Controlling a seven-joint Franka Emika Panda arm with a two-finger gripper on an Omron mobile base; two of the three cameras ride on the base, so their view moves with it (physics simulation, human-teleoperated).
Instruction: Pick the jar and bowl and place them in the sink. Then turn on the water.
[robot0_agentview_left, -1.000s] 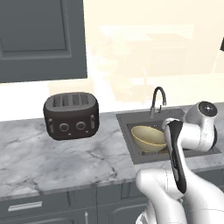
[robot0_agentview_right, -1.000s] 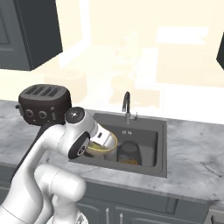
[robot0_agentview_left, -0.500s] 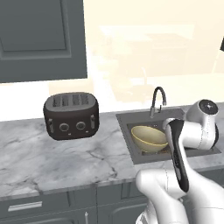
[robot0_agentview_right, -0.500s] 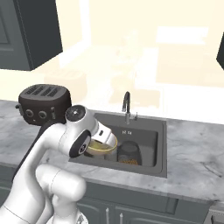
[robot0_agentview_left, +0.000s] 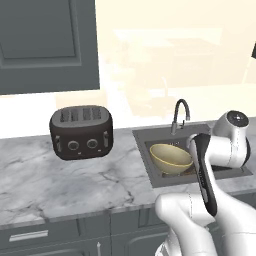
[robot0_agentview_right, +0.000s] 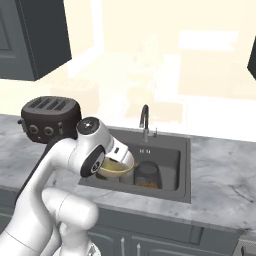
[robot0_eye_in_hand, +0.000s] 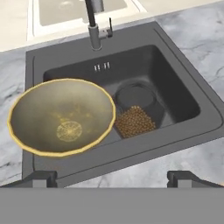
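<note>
A: Where are the two things for the basin?

B: Both lie inside the dark grey rectangular recessed sink (robot0_eye_in_hand: 183, 105). The round, shallow yellowish-tan bowl with a speckled olive inside (robot0_eye_in_hand: 61, 117) sits tilted in the sink's left part in the hand view, its rim leaning over the near-left wall. The clear faceted glass jar with a grey lid and brown granules inside (robot0_eye_in_hand: 134, 109) stands upright on the sink floor, just beside the bowl and touching its rim as far as the hand view shows.

A: And from the base cameras?

B: In the left base view the bowl (robot0_agentview_left: 171, 158) fills the near part of the sink (robot0_agentview_left: 145, 137), partly behind the arm. In the right base view the jar (robot0_agentview_right: 147, 174) is to the right of the bowl (robot0_agentview_right: 116, 168), inside the sink (robot0_agentview_right: 182, 165).

A: The tap?

B: The curved dark metal gooseneck tap (robot0_agentview_right: 145, 120) rises at the sink's back edge.

A: The jaws?

B: The two-finger gripper (robot0_eye_in_hand: 112, 177) hangs above the sink's near edge, its jaws spread wide apart and holding nothing; one dark fingertip (robot0_eye_in_hand: 39, 177) shows at each lower corner.

A: Anything else on the tabletop?

B: A black four-slot toaster (robot0_agentview_left: 81, 132) stands on the grey marbled tabletop (robot0_agentview_left: 60, 180), well left of the sink.
</note>
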